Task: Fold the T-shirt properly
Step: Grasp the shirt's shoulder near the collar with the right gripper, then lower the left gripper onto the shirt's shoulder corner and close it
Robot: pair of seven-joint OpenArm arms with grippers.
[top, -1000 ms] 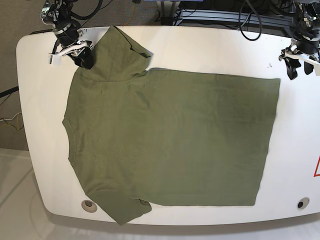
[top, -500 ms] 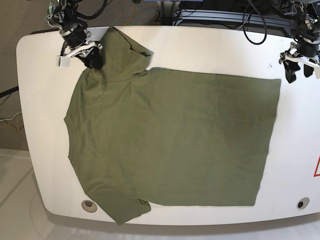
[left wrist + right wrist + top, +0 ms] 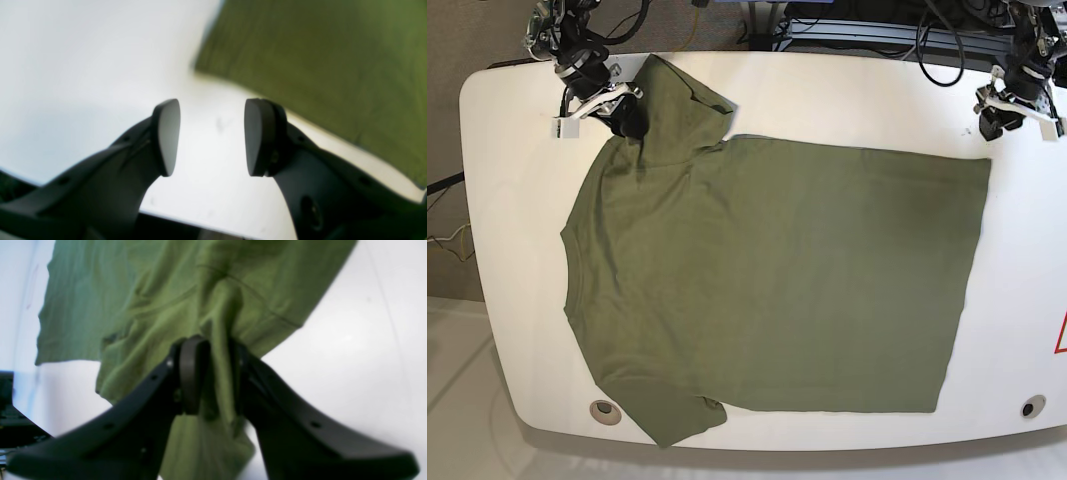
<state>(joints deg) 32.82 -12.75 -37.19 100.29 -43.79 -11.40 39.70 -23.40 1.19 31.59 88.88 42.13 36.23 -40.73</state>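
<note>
In the left wrist view, we see the left gripper (image 3: 210,136) hanging above the smooth white tabletop (image 3: 83,66) with its two dark pads (image 3: 166,136) well apart and only bare table showing between them. The plain olive-green short-sleeved cotton T-shirt (image 3: 317,60) fills the upper right of this view, its straight edge running just beyond the pad on that side, near it but not between the pads. In the right wrist view, we see the right gripper (image 3: 213,380) closed in on the T-shirt (image 3: 150,306): a raised ridge of the green cloth stands pinched between the black fingers (image 3: 191,373), and the fabric round it is drawn into wrinkles, with a seam line crossing just past the grip; the white tabletop (image 3: 360,333) lies bare beside it. In the base view, we see the T-shirt (image 3: 777,270) spread flat over the middle of the tabletop (image 3: 847,90), neck toward the view's left and hem toward its right. The right gripper (image 3: 627,112) sits at the shirt's far sleeve, touching the cloth. The left gripper (image 3: 997,118) is above the table just past the shirt's far hem corner, clear of the cloth; its opening is too small to judge here.
</note>
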